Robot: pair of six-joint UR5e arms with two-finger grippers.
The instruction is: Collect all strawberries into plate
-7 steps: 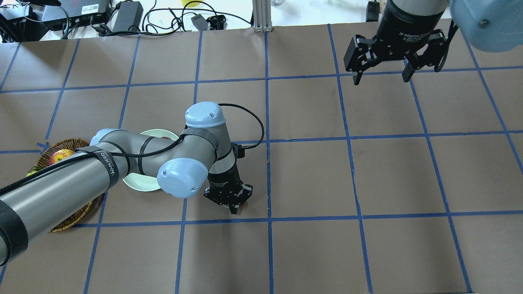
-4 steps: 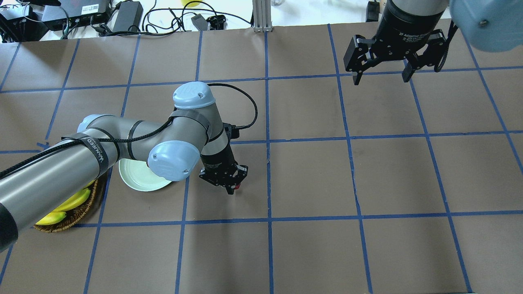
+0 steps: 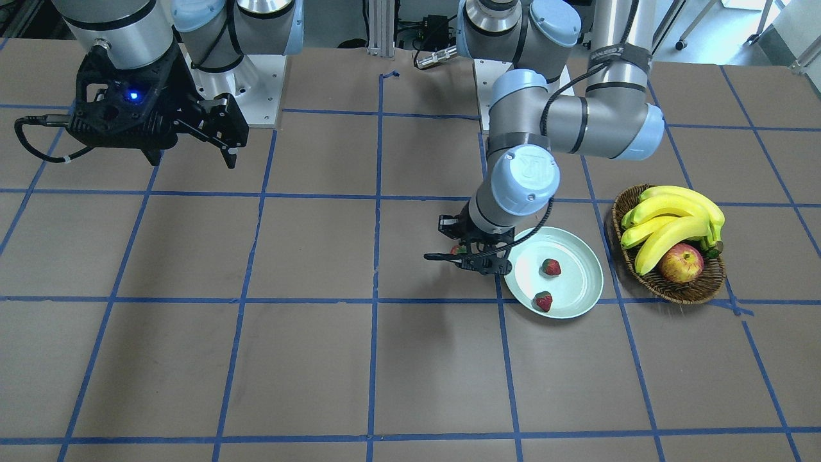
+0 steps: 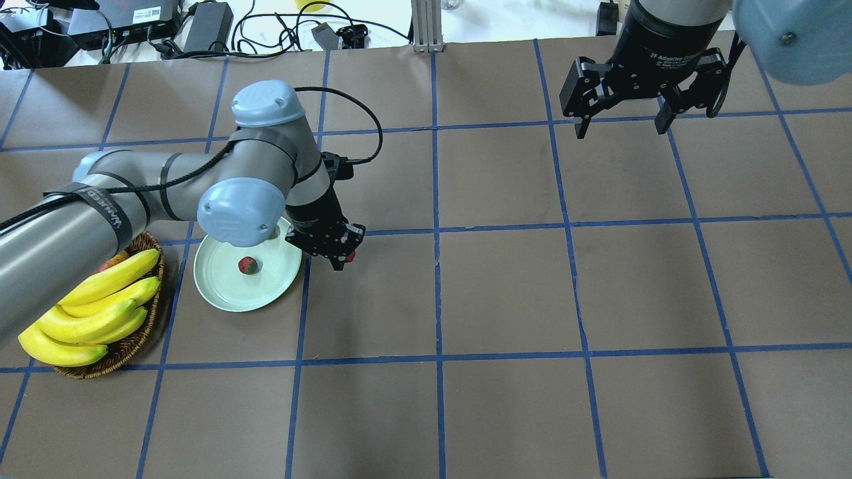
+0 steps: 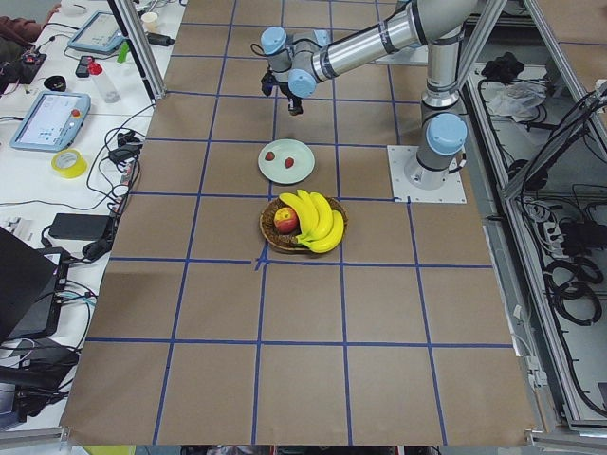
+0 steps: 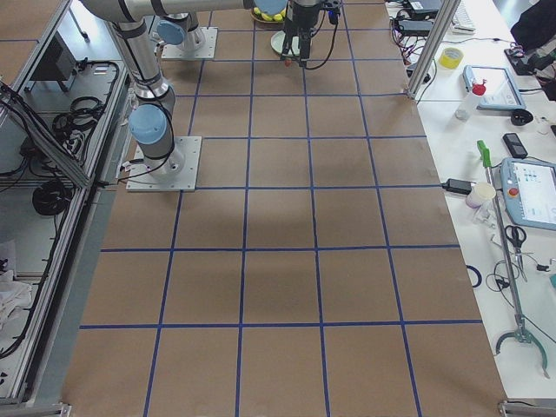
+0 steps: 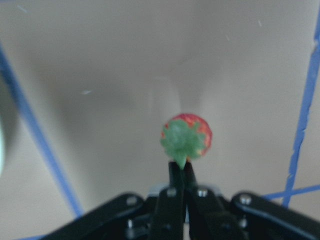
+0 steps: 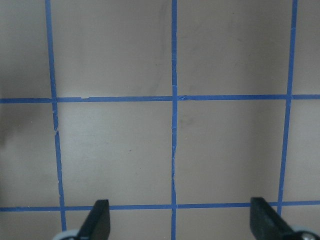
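My left gripper (image 4: 342, 257) is shut on a small red strawberry (image 7: 186, 137) with a green cap and holds it above the table, just right of the pale green plate (image 4: 219, 293). The front view shows the gripper (image 3: 459, 254) beside the plate's rim (image 3: 580, 285). Two strawberries (image 3: 551, 267) (image 3: 543, 301) lie in the plate; in the overhead view one (image 4: 247, 265) is clear and the arm partly covers the other. My right gripper (image 4: 619, 126) is open and empty, high over the far right of the table.
A brown wicker basket (image 4: 126, 346) with bananas (image 4: 93, 306) and an apple (image 3: 681, 263) stands just left of the plate. Blue tape lines grid the brown table. Cables and boxes lie beyond the far edge.
My left arm has swung away from me and to the left, carrying the strawberry up to the plate's right edge. The plate and bananas are uncovered. The right arm has not moved.
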